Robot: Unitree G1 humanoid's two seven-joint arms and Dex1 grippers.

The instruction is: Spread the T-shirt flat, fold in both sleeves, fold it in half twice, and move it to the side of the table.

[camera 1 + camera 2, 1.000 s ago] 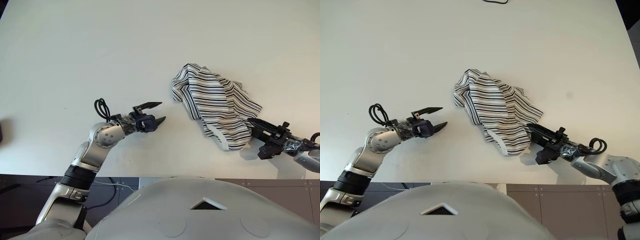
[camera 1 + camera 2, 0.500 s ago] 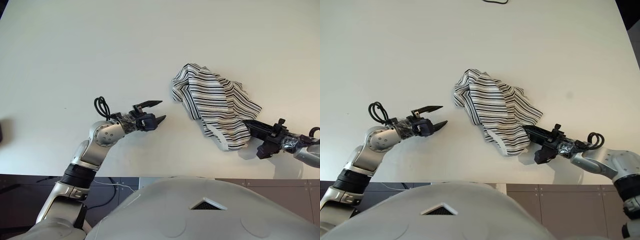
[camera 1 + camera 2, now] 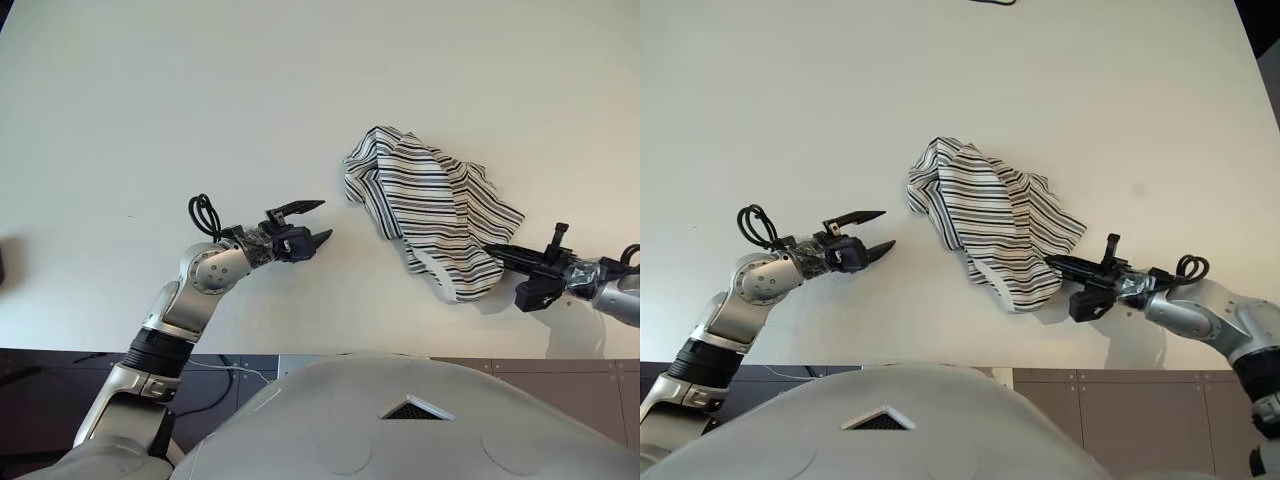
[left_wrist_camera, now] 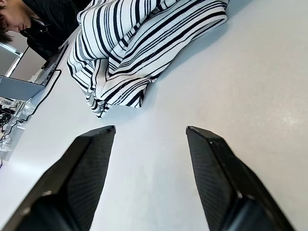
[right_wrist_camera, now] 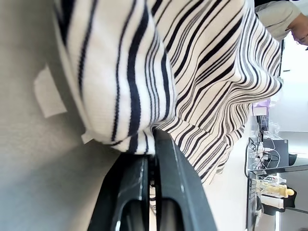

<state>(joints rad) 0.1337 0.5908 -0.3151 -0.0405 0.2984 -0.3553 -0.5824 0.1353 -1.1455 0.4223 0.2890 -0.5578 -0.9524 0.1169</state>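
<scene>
The black-and-white striped T-shirt (image 3: pixel 430 205) lies crumpled in a heap on the white table (image 3: pixel 150 120), right of centre. My right gripper (image 3: pixel 492 250) lies low at the heap's near right edge. In the right wrist view its fingers (image 5: pixel 168 178) are pressed together with the shirt's (image 5: pixel 183 62) hem pinched at their tips. My left gripper (image 3: pixel 312 222) hovers open over bare table a short way left of the shirt, pointing at it. In the left wrist view its two fingers (image 4: pixel 91 163) stand wide apart, with the shirt (image 4: pixel 134 53) beyond them.
The table's near edge (image 3: pixel 80 348) runs beneath both arms. A black cable (image 3: pixel 990 2) lies at the far edge. A dark object (image 3: pixel 3 265) sits at the left border. Bare table surrounds the shirt to the left and beyond it.
My right gripper slid in at the shirt's near edge and its spread fingers closed on the hem, with the wrist rolling. The left arm stayed almost still.
</scene>
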